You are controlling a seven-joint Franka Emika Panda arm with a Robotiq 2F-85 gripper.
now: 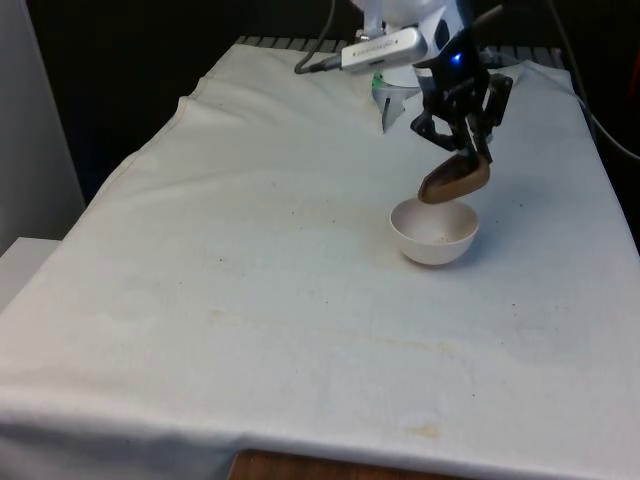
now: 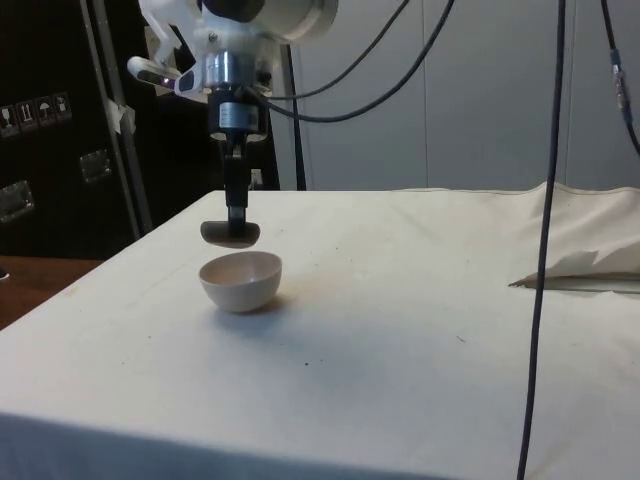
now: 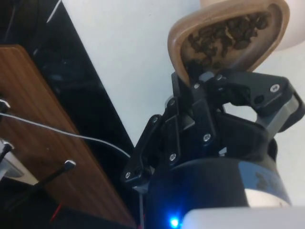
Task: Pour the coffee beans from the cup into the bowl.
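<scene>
A white bowl (image 1: 434, 232) (image 2: 241, 280) sits on the white cloth towards the front view's right. Just above its rim hangs a brown wooden cup (image 1: 454, 181) (image 2: 230, 233) (image 3: 228, 38), tipped only partly over with its mouth up towards the gripper. My gripper (image 1: 474, 152) (image 2: 237, 212) (image 3: 200, 78) is shut on the cup's rim. In the wrist view dark coffee beans (image 3: 224, 33) still lie inside the tilted cup, and an edge of the bowl (image 3: 214, 3) peeks out past it. The bowl's inside looks pale, with no beans that I can make out.
The table's edge (image 3: 90, 90) and a wooden floor or board (image 3: 43, 114) lie close beside the gripper in the wrist view. Cables (image 2: 545, 200) hang down at the side view's right, and the cloth is bunched up (image 2: 580, 260) there.
</scene>
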